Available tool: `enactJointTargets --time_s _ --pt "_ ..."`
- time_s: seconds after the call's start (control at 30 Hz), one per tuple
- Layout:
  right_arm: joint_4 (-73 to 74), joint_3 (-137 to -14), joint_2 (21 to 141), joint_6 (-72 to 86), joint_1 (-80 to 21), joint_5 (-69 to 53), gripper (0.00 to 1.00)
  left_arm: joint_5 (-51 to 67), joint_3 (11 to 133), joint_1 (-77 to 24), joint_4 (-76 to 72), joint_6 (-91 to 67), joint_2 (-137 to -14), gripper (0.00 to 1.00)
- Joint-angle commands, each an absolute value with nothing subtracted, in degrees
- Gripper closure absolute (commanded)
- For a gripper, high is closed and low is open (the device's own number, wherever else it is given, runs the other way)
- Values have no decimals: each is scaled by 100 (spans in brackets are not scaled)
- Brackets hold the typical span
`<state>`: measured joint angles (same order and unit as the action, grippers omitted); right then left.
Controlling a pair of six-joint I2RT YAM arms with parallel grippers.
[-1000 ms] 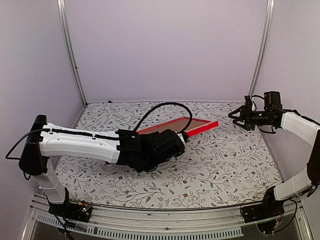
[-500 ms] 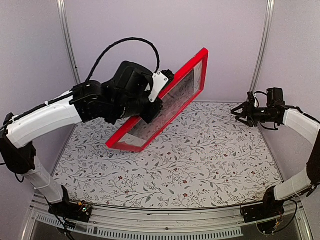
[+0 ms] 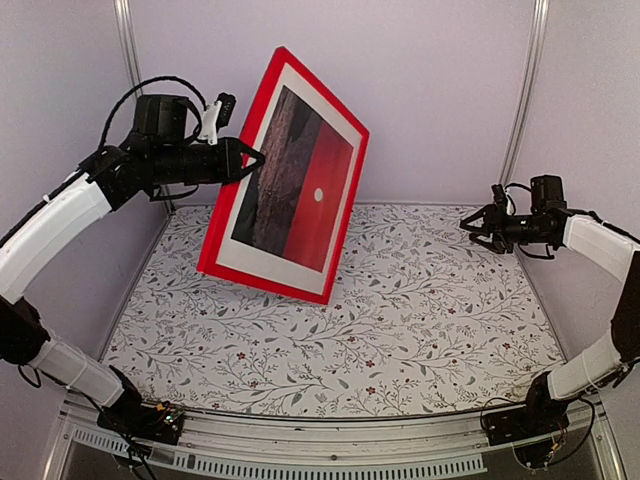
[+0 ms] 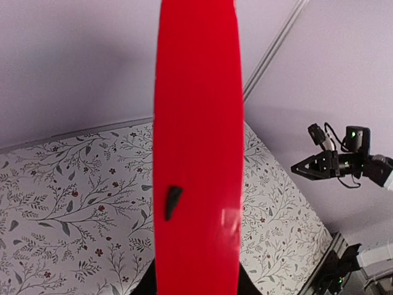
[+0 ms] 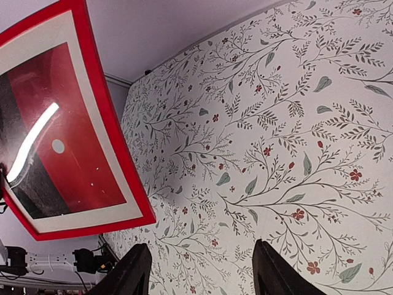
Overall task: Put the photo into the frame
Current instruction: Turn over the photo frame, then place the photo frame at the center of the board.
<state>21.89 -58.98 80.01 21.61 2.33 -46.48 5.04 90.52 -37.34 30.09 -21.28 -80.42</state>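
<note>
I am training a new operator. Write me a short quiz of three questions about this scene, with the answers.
1. True or false: the frame lies flat on the table.
2. Which hand grips the frame? A) left hand B) right hand C) both
3. Fill in: inside the white mat sits the ____.
Key: 1 false, it is held up, tilted. 2 A; the right hand is open and empty. 3 photo.

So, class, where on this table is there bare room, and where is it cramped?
Bare: the front and middle of the table, right up to its near edge. Cramped: back left, under the tilted frame in the left gripper, and back right, beneath the right gripper.
</note>
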Motion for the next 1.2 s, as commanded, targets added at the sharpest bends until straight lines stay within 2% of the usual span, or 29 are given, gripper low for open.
enactJointTargets --time_s 0.0,0.17,0.33,0.8,1.17 --pt "2204 -6060 8115 2075 246 -4787 41 2489 8529 -2909 731 -3681 -7746 100" --pt "2208 -6035 8203 2039 246 -4825 41 3450 7568 -2380 -679 -4930 -7856 100" --pt "2186 -6000 8243 1998 246 -4824 41 3766 6792 -2298 -1678 -5768 -8110 100" --pt "2077 -5911 8342 1938 246 -4856 40 3816 5347 -2689 -3949 -7101 -9280 100" --pt "1994 -5761 8358 1879 238 -4913 40 3371 4888 -2857 -4359 -7046 -9839 99"
